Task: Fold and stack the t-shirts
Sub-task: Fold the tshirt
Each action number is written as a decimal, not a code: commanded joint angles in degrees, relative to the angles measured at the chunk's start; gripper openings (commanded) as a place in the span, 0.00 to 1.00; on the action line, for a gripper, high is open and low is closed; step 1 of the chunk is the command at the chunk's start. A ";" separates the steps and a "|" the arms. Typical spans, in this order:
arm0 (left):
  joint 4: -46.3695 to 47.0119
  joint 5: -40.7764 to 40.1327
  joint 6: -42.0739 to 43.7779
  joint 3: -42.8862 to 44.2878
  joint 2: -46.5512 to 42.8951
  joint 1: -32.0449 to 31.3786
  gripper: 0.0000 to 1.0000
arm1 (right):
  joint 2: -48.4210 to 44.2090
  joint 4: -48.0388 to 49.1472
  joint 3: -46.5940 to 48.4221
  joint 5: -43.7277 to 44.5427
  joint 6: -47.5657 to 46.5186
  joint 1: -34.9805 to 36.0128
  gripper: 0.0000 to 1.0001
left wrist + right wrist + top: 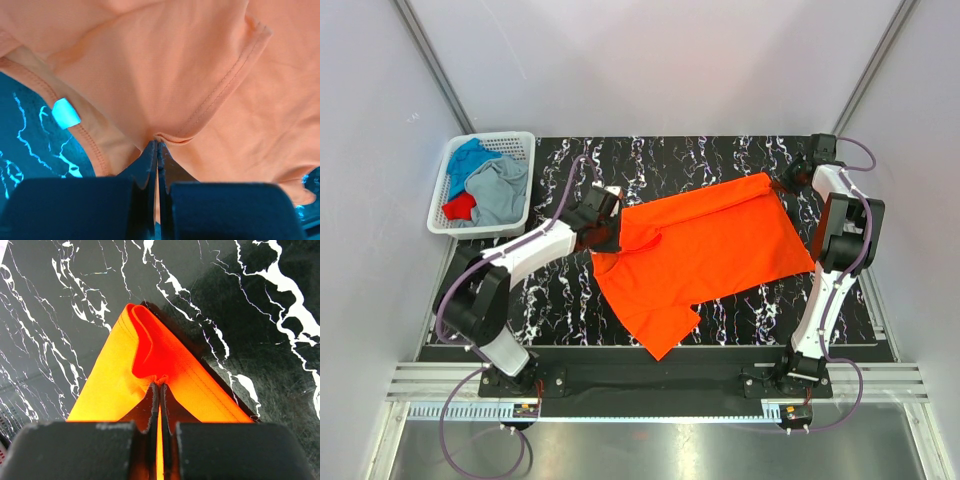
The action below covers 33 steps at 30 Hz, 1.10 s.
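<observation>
At my remote controls: the orange t-shirt (710,250) lies spread across the middle of the black marbled table (720,160), one sleeve pointing toward the near edge. My left pincer (156,145) is clamped tight on a fold of cloth by a stitched hem, near the collar and its white label (66,113). Farther back, my right pincer (160,384) is pinched closed on the shirt's far right corner. At far left, a white basket (445,195) holds other t-shirts (495,190), blue, grey and red.
</observation>
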 commanded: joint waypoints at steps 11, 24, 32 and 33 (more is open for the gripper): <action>1.85 1.47 -5.61 -1.76 -2.99 -3.39 0.00 | -4.40 1.54 -1.82 2.03 -1.39 -1.63 0.00; 5.37 10.28 -9.83 -3.35 -8.69 -5.68 0.63 | -2.63 -15.14 8.38 8.00 -2.35 -1.90 0.47; -1.13 1.83 -8.25 5.43 0.16 3.10 0.60 | -5.19 -10.24 -0.76 1.78 -1.82 0.39 0.32; -1.05 1.14 -8.25 5.87 2.61 5.20 0.59 | -4.92 -8.85 -1.02 0.81 -2.00 0.91 0.28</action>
